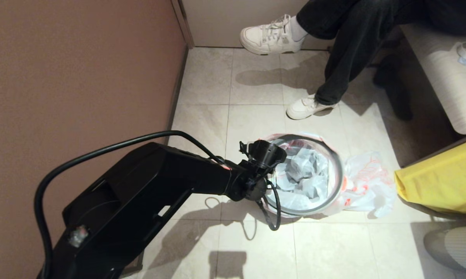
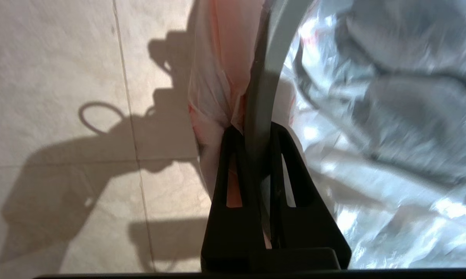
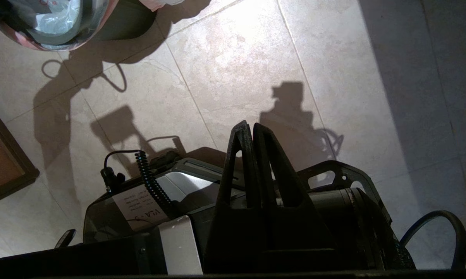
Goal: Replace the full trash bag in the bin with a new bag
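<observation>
The bin (image 1: 336, 164) stands on the tiled floor, and its grey hoop (image 2: 264, 77) rings the mouth. The full trash bag (image 1: 302, 180) is still in the bin, crumpled whitish trash showing inside, and its pink edge (image 2: 217, 58) hangs outside under the hoop. My left gripper (image 2: 252, 130) is at the bin's left rim (image 1: 270, 173), shut on the hoop with bag film pinched in. A loose, thin whitish bag (image 1: 366, 182) lies on the floor against the bin's right side. My right gripper (image 3: 251, 126) is shut and empty, parked over my own base, well apart from the bin (image 3: 68, 37).
A seated person's legs and white shoes (image 1: 306, 107) are just beyond the bin. A brown wall (image 1: 81, 77) runs along the left. A yellow sheet (image 1: 442, 180) and a bench (image 1: 446, 77) stand to the right. My base (image 3: 147, 201) lies under the right arm.
</observation>
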Robot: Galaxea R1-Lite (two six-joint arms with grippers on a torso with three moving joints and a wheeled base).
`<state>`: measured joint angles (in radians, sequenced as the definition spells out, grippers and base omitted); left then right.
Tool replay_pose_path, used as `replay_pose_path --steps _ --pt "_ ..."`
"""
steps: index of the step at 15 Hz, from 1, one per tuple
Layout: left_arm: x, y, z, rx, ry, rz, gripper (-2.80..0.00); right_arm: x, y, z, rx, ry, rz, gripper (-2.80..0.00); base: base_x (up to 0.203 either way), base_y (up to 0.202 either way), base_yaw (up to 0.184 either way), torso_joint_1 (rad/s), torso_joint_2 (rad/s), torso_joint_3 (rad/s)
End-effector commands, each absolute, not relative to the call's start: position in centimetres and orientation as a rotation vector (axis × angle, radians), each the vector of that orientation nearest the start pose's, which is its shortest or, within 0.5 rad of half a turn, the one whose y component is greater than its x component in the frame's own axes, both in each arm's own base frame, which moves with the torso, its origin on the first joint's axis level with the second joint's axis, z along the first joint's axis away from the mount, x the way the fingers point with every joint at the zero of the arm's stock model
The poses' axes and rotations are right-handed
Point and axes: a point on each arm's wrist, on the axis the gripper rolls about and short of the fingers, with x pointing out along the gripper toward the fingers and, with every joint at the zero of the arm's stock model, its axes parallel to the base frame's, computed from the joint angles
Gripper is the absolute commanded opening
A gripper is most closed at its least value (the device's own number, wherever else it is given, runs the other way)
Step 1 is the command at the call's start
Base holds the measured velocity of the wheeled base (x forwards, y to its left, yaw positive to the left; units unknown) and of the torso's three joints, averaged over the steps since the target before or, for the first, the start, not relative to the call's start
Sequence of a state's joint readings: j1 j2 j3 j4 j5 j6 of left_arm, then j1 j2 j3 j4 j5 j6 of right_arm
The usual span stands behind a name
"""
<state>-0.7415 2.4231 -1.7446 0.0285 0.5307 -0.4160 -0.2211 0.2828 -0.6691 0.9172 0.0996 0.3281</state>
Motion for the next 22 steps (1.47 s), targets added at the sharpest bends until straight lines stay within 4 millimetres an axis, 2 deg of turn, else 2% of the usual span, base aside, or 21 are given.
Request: replay_pose_path --steps 1,4,8,10,14,17,22 --pt "36.8 -32.1 7.3 0.026 0.601 -0.066 -2.80 -6.4 1.7 16.7 0.408 0.510 -0.204 -2.80 0.000 0.000 0.000 0.000 0.00 0.000" --pt "36.3 -31.8 8.3 0.029 0.595 -0.061 -2.80 -6.4 1.7 16.6 0.410 0.513 -0.203 -2.80 0.000 0.000 0.000 0.000 0.00 0.000" --pt "35.1 -31.2 11.8 -0.005 0.551 -0.076 -2.80 -6.4 1.7 16.6 0.414 0.515 -0.205 -2.80 0.000 0.000 0.000 0.000 0.00 0.000" --pt "34.3 -31.1 12.5 0.008 0.549 -0.074 -2.80 -6.4 1.7 16.6 0.412 0.512 -0.204 -2.80 0.000 0.000 0.000 0.000 0.00 0.000" --pt "34.6 -30.9 10.7 0.069 0.582 -0.012 -2.80 -6.4 1.7 16.6 0.412 0.512 -0.204 -2.80 0.000 0.000 0.000 0.000 0.00 0.000" --pt "35.8 -30.3 8.6 0.105 0.613 0.018 -2.80 -6.4 1.7 16.7 0.410 0.510 -0.203 -2.80 0.000 0.000 0.000 0.000 0.00 0.000" --pt "36.9 -30.3 7.9 0.096 0.605 0.035 -2.80 -6.3 1.7 16.6 0.410 0.512 -0.203 -2.80 0.000 0.000 0.000 0.000 0.00 0.000"
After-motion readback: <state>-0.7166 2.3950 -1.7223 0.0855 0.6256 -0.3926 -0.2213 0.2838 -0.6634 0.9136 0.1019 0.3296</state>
